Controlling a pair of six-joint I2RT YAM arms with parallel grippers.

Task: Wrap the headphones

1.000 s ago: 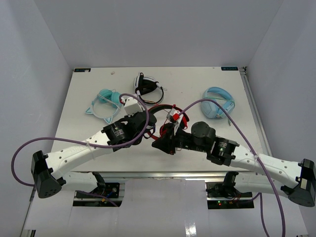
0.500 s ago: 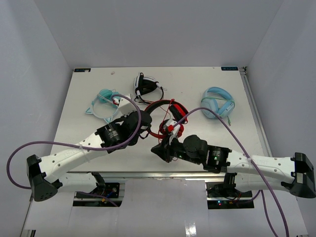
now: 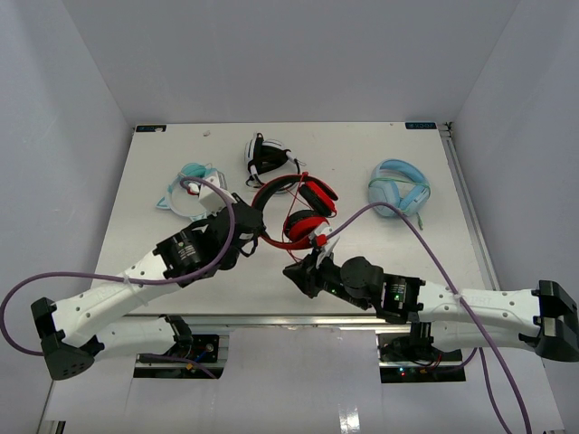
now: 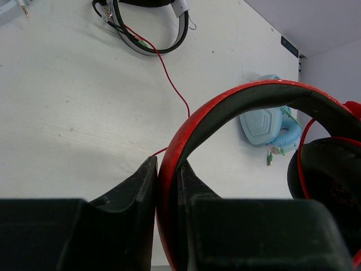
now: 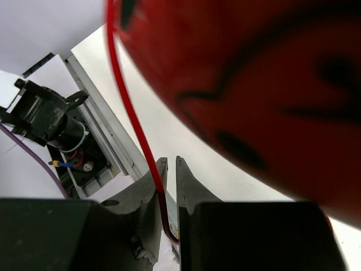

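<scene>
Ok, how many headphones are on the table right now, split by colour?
Red pair: 0
Black-and-white pair: 1
Teal pair: 1
Light-blue pair: 1
Total: 3

table (image 3: pixel 362 149) white | on it: black-and-white headphones (image 3: pixel 270 158), teal headphones (image 3: pixel 185 177), light-blue headphones (image 3: pixel 398 190)

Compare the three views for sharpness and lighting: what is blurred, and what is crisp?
Right wrist: the headphones loom close and are badly blurred; the cable in the right gripper is sharper. Left wrist: the headband in the left gripper and the table are crisp. Top external: evenly lit, sharp, soft shadows only.
</scene>
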